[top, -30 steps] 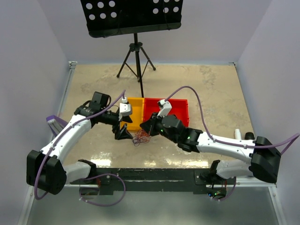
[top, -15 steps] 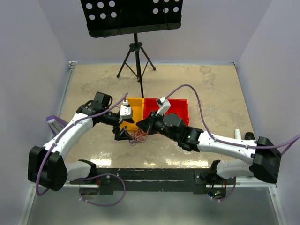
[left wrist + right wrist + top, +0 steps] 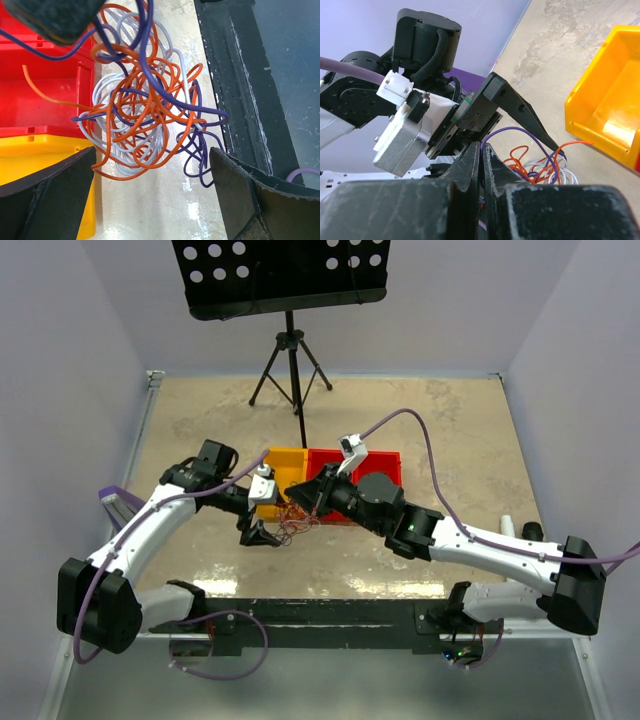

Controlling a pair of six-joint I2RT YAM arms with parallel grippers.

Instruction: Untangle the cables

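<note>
The cables point(image 3: 145, 115) are a tangled bundle of thin orange, white and purple wires, hanging just above the table in front of the bins point(image 3: 290, 522). My right gripper point(image 3: 482, 148) is shut on a purple wire of the bundle and holds it up; it also shows in the top view point(image 3: 306, 498). My left gripper point(image 3: 152, 160) is wide open with the bundle hanging between and beyond its fingertips, touching neither finger. In the top view the left gripper point(image 3: 260, 534) is just left of the bundle. The bundle also shows in the right wrist view point(image 3: 542, 167).
A yellow bin point(image 3: 285, 462) and a red bin point(image 3: 385, 468) stand side by side just behind the bundle. A music stand tripod point(image 3: 290, 365) is at the back. The black front rail point(image 3: 240, 75) runs along the near edge of the table. A white object point(image 3: 507, 527) lies at the right.
My right gripper has risen and moved a little up-left, lifting the bundle off the table. My left gripper has shifted slightly toward the near edge and stays open.
</note>
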